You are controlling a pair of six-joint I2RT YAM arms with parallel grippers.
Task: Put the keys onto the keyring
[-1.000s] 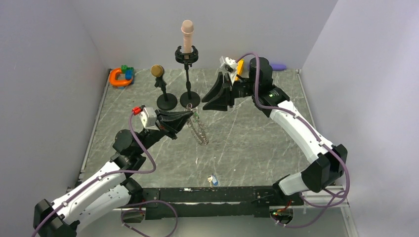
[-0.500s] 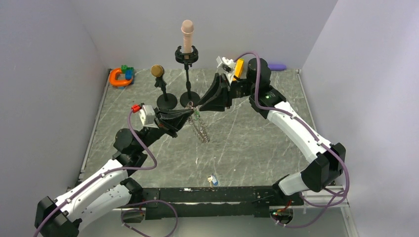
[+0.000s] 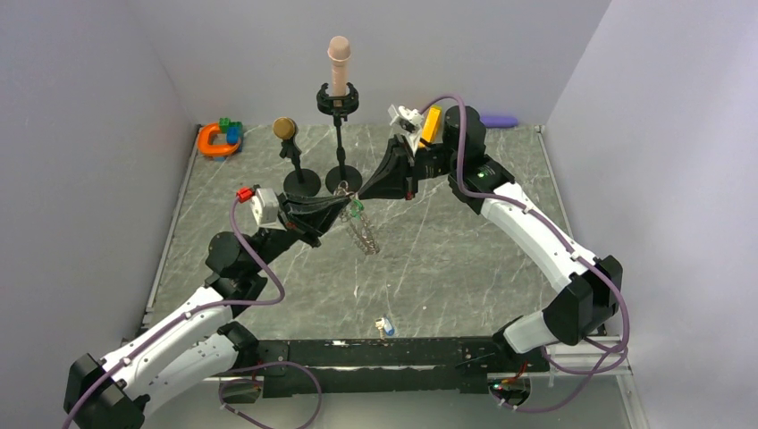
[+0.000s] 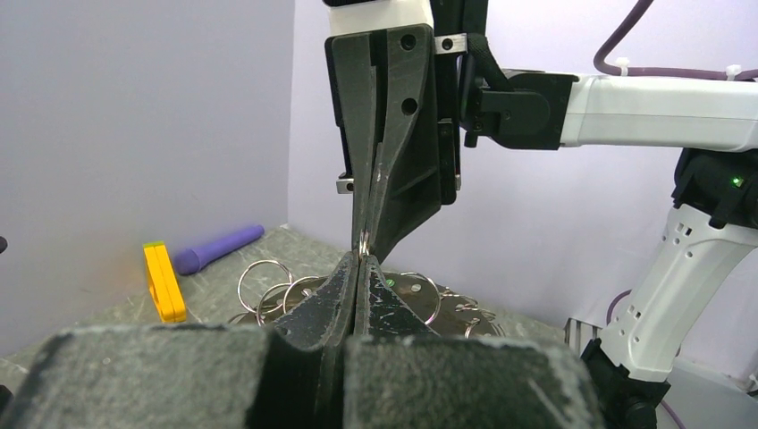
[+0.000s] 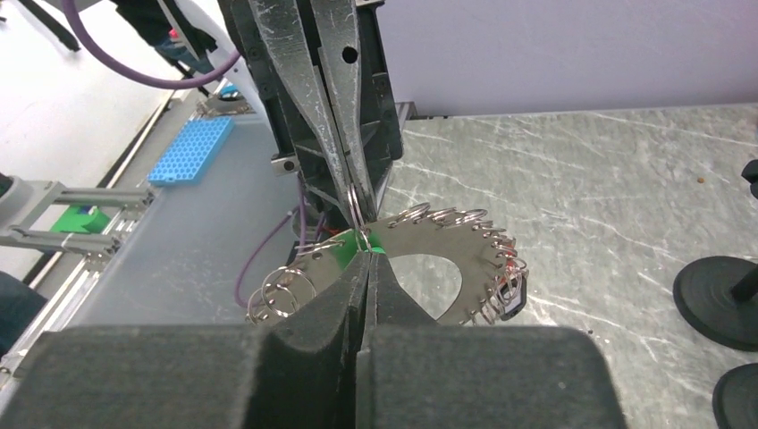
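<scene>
Small silver split ring is being pinched by the just-closed right gripper (image 5: 365, 255), on the rim of the jagged grey keyring (image 5: 474, 268) the left gripper (image 3: 344, 204) is clamping

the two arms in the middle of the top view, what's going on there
They are working on the keyring, a toothed metal ring with small split rings along its rim. The left tool is shut on it and holds it up, its lower part hanging toward the table. The right tool is shut on the rim at the same spot, right beside the green key. It pinches a small ring, not that key.
</scene>
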